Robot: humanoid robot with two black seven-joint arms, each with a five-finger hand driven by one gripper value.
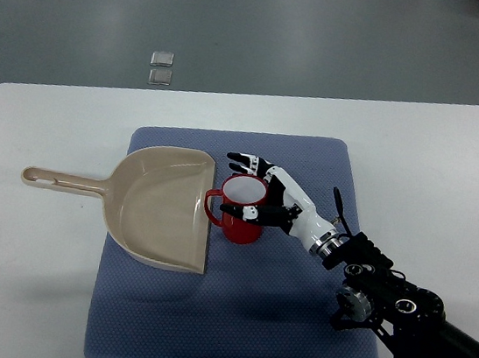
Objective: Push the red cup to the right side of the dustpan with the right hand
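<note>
Top view: right robot hand [260,191], fingers spread and curved, cupped against red cup [239,210] beside dustpan [161,207].

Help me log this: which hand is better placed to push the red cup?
Right. The right hand is already at the red cup, beside the dustpan; no left arm is in view.

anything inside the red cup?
Nothing visible: the red cup shows a pale, empty-looking interior. The right hand reaches around its outside, leaving the opening uncovered.
</note>
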